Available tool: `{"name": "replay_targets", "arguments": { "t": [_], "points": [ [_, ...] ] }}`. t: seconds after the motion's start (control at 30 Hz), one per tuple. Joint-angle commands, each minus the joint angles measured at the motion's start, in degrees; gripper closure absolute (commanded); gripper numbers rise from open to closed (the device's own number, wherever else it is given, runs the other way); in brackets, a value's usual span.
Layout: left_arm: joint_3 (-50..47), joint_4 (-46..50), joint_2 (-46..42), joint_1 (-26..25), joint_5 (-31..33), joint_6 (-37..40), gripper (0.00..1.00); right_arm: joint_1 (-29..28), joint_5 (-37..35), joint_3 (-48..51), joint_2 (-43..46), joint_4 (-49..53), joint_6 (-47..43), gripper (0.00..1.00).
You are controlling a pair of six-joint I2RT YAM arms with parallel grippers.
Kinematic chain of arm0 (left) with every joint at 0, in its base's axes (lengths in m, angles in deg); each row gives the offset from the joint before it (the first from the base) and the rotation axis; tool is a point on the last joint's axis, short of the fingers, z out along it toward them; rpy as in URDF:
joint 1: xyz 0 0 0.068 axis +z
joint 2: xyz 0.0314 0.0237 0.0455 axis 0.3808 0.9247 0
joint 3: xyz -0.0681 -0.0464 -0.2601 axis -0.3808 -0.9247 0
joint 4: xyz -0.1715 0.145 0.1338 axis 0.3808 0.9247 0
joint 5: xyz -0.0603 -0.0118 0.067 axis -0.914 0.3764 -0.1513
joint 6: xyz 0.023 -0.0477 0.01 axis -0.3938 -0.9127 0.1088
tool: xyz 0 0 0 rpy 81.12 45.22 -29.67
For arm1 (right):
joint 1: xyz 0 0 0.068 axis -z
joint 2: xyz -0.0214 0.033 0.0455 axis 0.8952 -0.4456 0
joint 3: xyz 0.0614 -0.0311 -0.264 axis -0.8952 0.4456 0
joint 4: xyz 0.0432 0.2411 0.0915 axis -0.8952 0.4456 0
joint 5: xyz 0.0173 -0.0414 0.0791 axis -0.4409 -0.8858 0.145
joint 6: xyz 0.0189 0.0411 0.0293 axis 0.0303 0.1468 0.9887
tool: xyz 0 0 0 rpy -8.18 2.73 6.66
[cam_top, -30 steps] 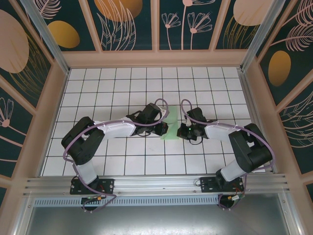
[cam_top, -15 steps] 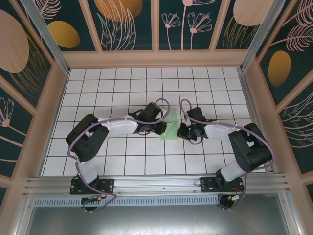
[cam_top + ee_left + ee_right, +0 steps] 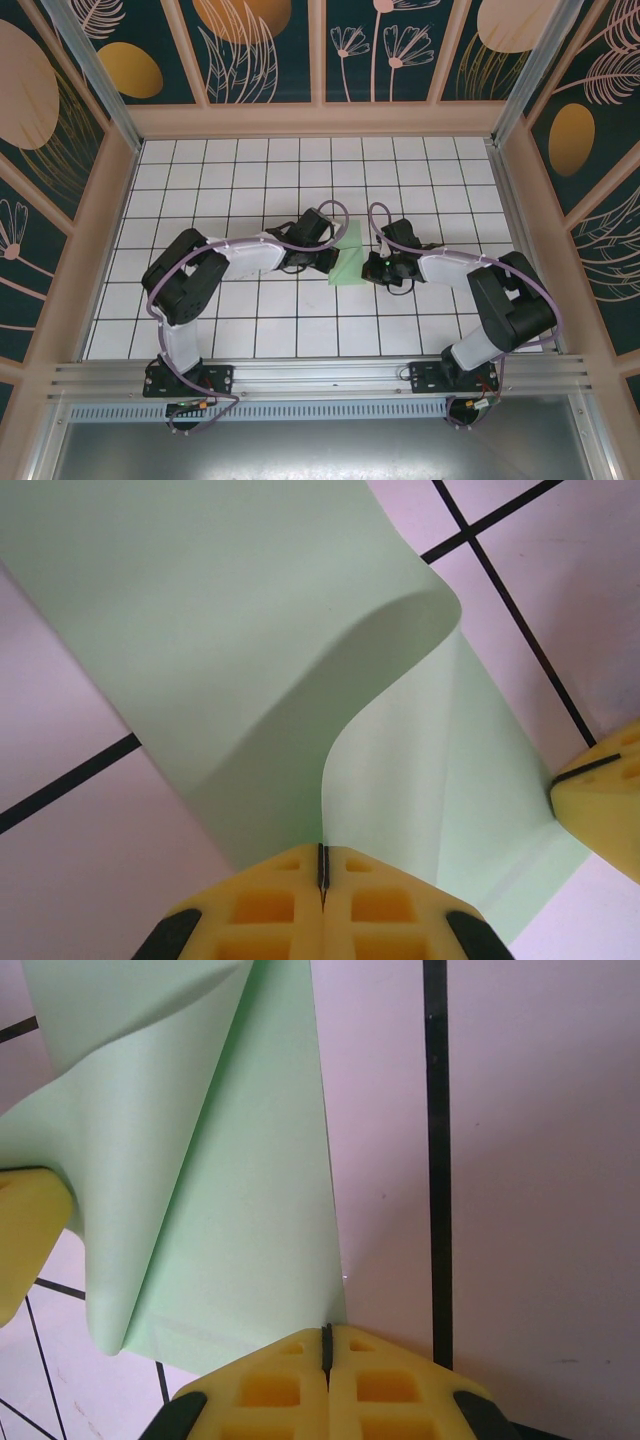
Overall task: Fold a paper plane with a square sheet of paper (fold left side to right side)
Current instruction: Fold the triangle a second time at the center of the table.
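Observation:
The square sheet of paper (image 3: pixel 351 262) is pale green and lies mid-table between my two grippers. In the left wrist view my left gripper (image 3: pixel 322 868) is shut on one edge of the sheet (image 3: pixel 250 630), which rises in a curl and bends over the flat part. My right gripper (image 3: pixel 326 1340) is shut, its tips resting at the flat sheet's (image 3: pixel 230 1210) near corner, against the table. From above, the left gripper (image 3: pixel 333 262) is at the sheet's left side and the right gripper (image 3: pixel 367 268) at its right. No paper plane shape shows.
The white tiled table (image 3: pixel 250 180) with black grid lines is walled by wooden panels (image 3: pixel 320 120) on three sides. An aluminium rail (image 3: pixel 320 378) carrying both arm bases runs along the near edge. The two grippers sit less than one tile apart.
My left arm has shifted a little downward, carrying the held edge lower over the sheet. The right arm has stayed put, and both grippers stay shut.

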Motion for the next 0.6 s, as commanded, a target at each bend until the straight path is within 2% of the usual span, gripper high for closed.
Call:
{"name": "replay_targets", "arguments": {
  "t": [0.0,0.57],
  "points": [
    [1.75,1.45,1.54,0.50,0.89,1.26,0.98,-0.24,-3.43,0.07,-1.71,4.68,-1.08,1.00],
    [2.06,2.35,2.65,0.50,2.83,1.45,0.98,-0.25,-3.74,0.16,-1.88,5.02,-1.19,1.00]
  ]
}}
